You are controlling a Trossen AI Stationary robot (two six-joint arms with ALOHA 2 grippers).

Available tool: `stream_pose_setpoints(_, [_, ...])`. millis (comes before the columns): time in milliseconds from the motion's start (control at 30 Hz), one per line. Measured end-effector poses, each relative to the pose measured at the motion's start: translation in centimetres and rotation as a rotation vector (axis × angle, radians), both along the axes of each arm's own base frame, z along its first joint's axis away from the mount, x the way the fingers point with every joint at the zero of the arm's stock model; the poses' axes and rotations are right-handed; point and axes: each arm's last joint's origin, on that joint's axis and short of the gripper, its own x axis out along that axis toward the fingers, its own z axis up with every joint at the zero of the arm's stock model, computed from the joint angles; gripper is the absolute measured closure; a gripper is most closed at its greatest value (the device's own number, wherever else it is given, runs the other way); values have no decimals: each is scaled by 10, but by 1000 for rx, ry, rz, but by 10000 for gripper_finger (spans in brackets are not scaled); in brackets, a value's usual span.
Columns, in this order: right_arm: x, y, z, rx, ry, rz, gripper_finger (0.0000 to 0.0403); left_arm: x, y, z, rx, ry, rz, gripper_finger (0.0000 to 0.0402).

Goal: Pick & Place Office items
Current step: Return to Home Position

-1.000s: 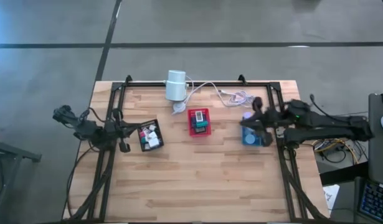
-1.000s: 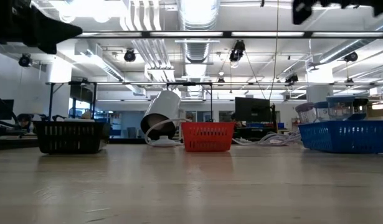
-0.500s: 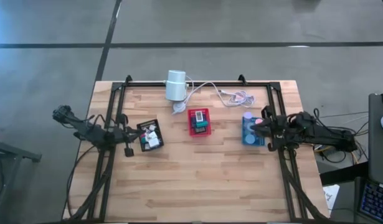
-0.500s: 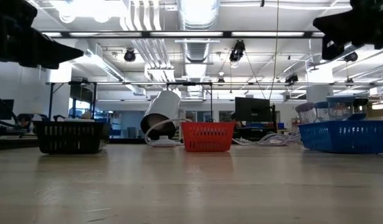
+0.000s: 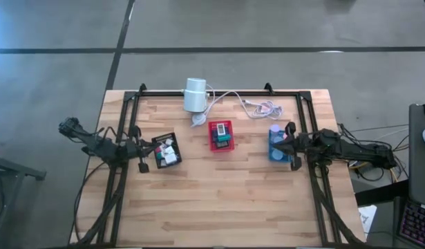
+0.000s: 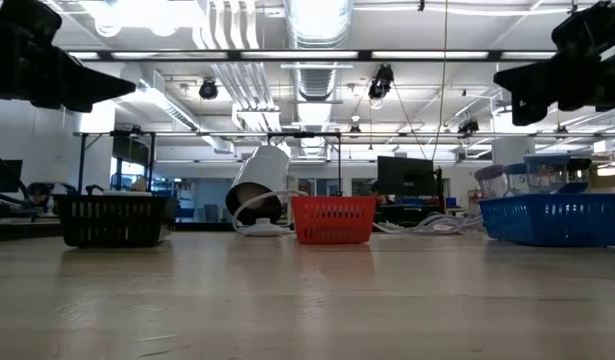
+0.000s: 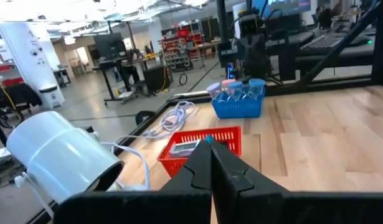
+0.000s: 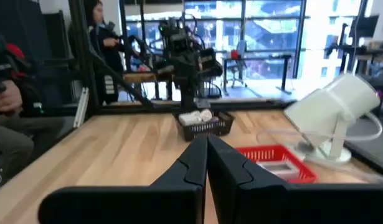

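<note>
Three small trays stand in a row on the wooden table: black (image 5: 166,150), red (image 5: 221,135) and blue (image 5: 276,144). The office items lie in them as tiny pieces: white and pink ones (image 5: 168,152) in the black tray, teal and black ones (image 5: 222,133) in the red, pink and purple ones (image 5: 275,131) in the blue. My left gripper (image 5: 147,148) hangs shut and level beside the black tray's left side (image 7: 210,146). My right gripper (image 5: 284,142) hangs shut and level over the blue tray. Both hold nothing and stay above the table (image 6: 127,85) (image 6: 499,80).
A white cylinder (image 5: 195,95) lies tipped at the far edge, with its white cable (image 5: 250,105) trailing to the right. Black frame rails (image 5: 126,117) run along the table's left, far and right sides. Bare wood (image 5: 219,200) fills the near half. A person (image 8: 7,99) sits beyond the table.
My right gripper has come down from high over the blue tray and drawn back a little toward the table's right edge, staying shut. My left gripper has sunk slightly beside the black tray. No item has moved.
</note>
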Motion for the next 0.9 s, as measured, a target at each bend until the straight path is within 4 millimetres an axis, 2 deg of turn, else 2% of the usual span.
stream_pose_setpoints(200, [0,0,1,-39,-14,-18,394,0,0,0,-6,0,4,401])
stream_pose_setpoints(367, [1,-2,1,4,-7,-81,394,0,0,0,0,2,8,401])
stream_pose_setpoints(900, [2,-3,0,7,6,-82,394,0,0,-1,-23,-3,7,401])
